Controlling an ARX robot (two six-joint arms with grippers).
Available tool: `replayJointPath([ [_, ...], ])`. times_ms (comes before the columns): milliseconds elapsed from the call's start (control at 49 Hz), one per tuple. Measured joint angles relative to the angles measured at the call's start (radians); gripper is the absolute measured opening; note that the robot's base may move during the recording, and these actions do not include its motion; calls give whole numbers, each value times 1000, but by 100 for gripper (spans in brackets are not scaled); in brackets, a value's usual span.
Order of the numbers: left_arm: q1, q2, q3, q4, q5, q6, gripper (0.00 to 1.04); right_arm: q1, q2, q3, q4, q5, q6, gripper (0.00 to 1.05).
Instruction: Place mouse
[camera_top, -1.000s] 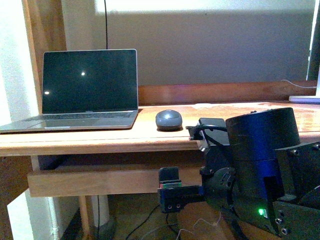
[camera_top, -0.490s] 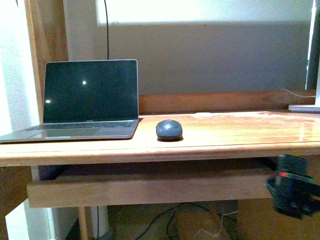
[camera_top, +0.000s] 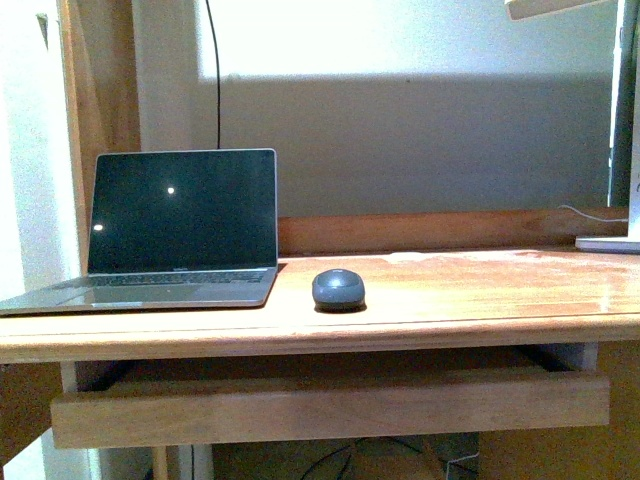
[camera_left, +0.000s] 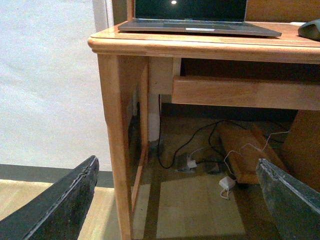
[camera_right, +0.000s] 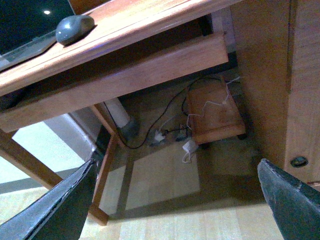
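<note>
The mouse (camera_top: 338, 289) lies lengthwise front-to-back on the desk (camera_top: 450, 300); both claws gape wide, empty.

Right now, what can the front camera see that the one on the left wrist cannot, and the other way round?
Only the front view shows the whole laptop screen, the wall behind and all of the mouse. Only the left wrist view shows most of the desk leg, most of the cables on the floor and the left gripper, fingers wide apart. Both show the laptop on the desk; the mouse is only a sliver in the wrist view.
</note>
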Motion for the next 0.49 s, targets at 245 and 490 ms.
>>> replayJointPath([
  [245, 0, 0, 0, 0, 0, 0, 97, -183, -197, -126, 75, 53, -334, 58],
  [490, 0, 0, 0, 0, 0, 0, 97, -378, -257, -154, 58, -130, -383, 16],
])
